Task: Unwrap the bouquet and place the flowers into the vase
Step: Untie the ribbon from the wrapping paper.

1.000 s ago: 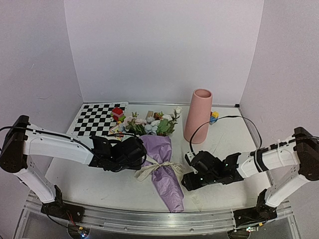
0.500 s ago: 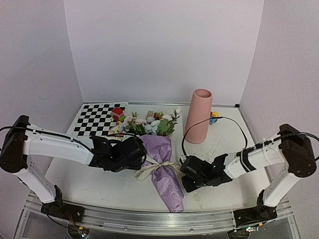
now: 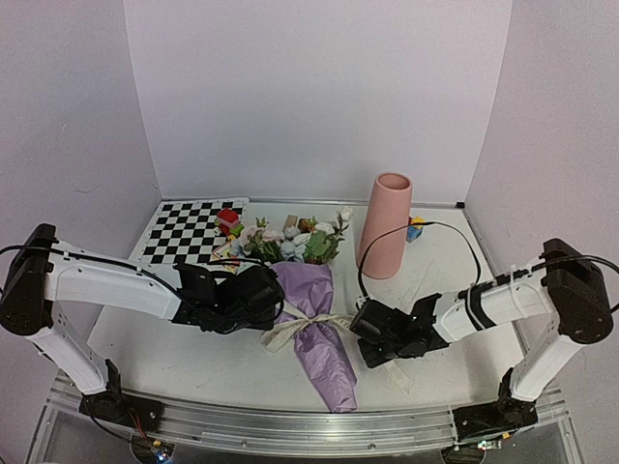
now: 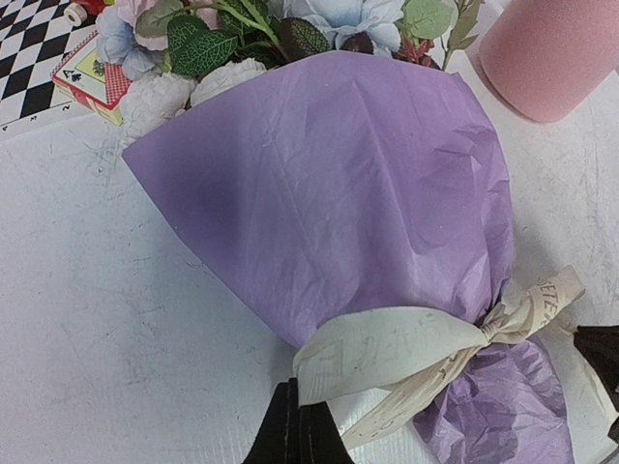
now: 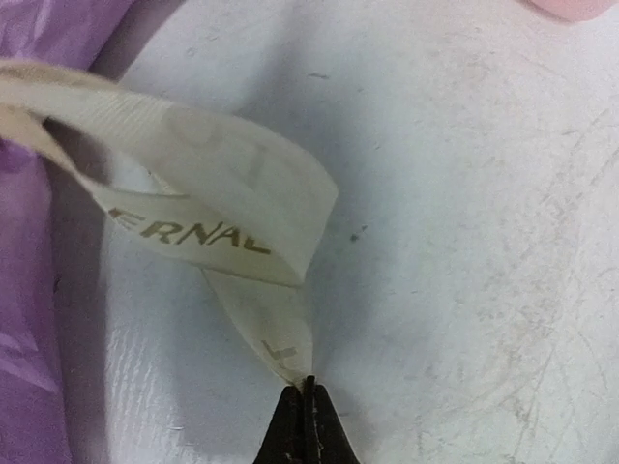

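The white table carries the bouquet lying at its centre, still wrapped, with the cone's point toward 5 o'clock. The pink vase stands upright at 1 o'clock from it, empty as far as can be seen. The flowers spill from the paper toward 12 o'clock. The cream ribbon is still knotted around the cone's waist.

The left gripper, at 9 o'clock of the knot, has its jaws pressed together, seemingly on the ribbon's left end. The right gripper, at 3 o'clock, pinches the other tail partway along.

The ribbon may slip out under tension. A pull along the wrong line could tighten the knot or drag the whole bouquet toward the vase.

A second ago the right jaws stood spread, farther out at 4 o'clock; they have since come in and closed. The left arm is unchanged.
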